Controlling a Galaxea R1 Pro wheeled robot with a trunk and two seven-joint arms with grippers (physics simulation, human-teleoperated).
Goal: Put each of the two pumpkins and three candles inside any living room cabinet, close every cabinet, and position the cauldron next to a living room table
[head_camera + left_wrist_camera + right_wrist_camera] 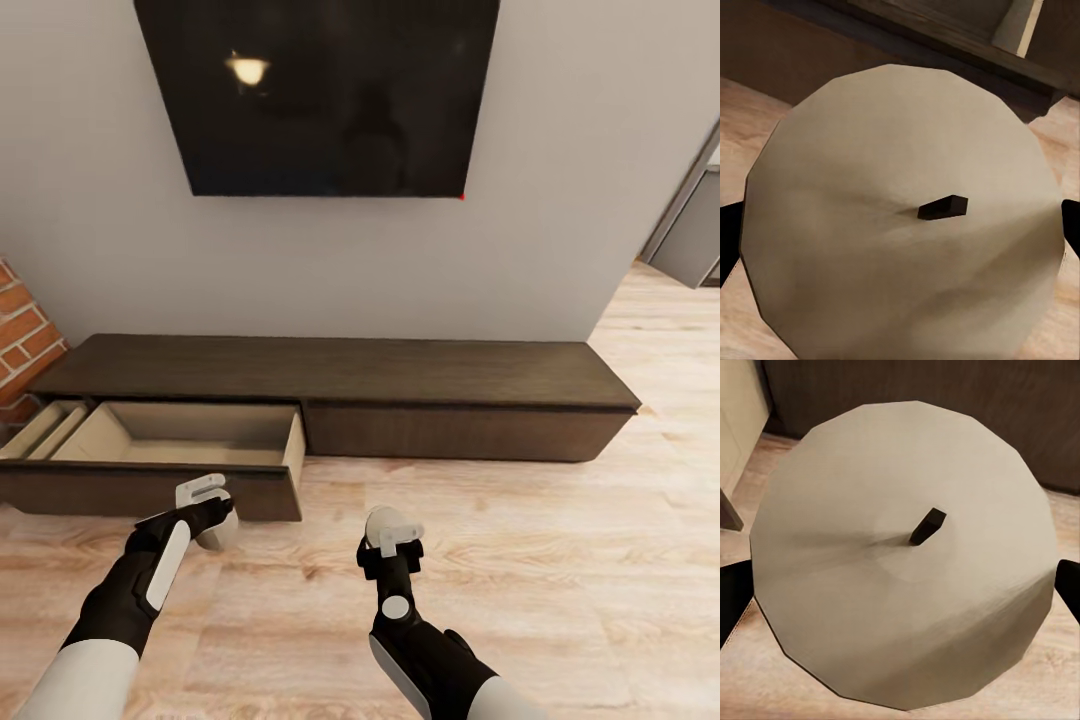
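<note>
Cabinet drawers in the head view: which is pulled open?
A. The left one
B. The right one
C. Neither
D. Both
A: the left drawer juts out showing its pale inside, while the right drawer front sits flush with the cabinet.

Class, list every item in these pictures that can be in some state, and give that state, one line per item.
left drawer: pulled open, no pumpkins or candles visible inside
right drawer front: closed
left gripper: shut on a candle
right gripper: shut on another candle
wall screen: dark
</note>
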